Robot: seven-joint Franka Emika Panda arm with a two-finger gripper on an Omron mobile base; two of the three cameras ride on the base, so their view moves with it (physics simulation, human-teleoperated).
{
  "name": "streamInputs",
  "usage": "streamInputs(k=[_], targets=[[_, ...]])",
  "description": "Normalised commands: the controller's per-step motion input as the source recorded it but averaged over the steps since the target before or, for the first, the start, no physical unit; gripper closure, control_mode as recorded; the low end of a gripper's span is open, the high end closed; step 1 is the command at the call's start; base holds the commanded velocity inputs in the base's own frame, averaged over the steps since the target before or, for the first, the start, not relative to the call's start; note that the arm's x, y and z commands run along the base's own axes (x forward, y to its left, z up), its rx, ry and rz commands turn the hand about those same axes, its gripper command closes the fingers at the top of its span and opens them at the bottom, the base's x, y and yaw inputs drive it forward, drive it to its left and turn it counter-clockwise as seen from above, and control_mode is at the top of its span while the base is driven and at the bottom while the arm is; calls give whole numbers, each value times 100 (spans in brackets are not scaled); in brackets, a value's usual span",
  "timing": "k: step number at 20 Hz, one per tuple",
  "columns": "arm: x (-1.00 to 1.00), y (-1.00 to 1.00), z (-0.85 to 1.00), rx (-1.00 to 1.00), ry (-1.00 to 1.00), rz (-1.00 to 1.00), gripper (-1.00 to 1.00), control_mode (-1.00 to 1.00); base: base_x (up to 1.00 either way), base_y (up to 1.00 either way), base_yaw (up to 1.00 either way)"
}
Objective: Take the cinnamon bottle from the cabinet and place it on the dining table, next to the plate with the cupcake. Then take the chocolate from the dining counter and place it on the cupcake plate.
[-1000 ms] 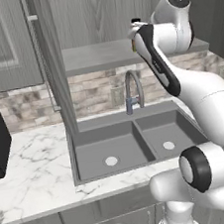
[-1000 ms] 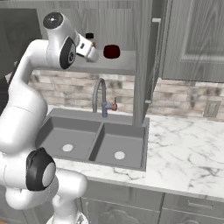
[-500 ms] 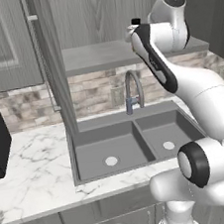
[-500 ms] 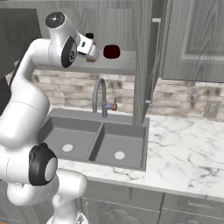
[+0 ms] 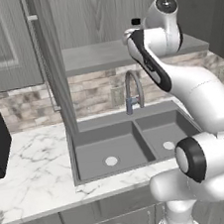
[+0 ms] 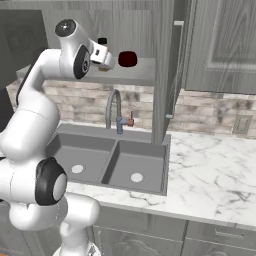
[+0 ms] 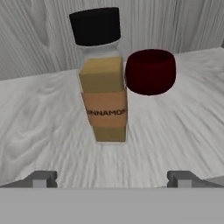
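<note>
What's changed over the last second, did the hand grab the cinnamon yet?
Not yet. The arm edged a little closer to the cabinet shelf. The hand is open, short of the cinnamon bottle. The bottle and the dark red jar stayed put.

Cinnamon bottle [image 7: 104,78] upright on the cabinet [image 7: 52,127] shelf: slim, amber-brown contents, orange-tan label, black cap. Cabinet is grey wood-grain, doors open. In the right base view the bottle's cap pokes up above the shelf.

The white Franka arm with dark joints rises high, elbow bent, wrist levelled forward; its two-finger gripper [image 7: 112,178] seems spread wide, dark fingertips [image 7: 41,178] well apart.
</note>
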Motion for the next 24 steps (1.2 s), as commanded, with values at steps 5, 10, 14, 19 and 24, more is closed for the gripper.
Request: streamInputs(k=[5, 10, 14, 19, 24], targets=[[30, 0, -3, 0, 0, 0, -100, -100, 0, 0, 0], [26, -1, -5, -1, 0, -1, -100, -100, 0, 0, 0], [24, -1, -5, 0, 0, -1, -100, -100, 0, 0, 0], [21, 0, -4, 0, 0, 0, -100, -100, 0, 0, 0], [19, -3, -3, 0, 0, 0, -100, -100, 0, 0, 0]])
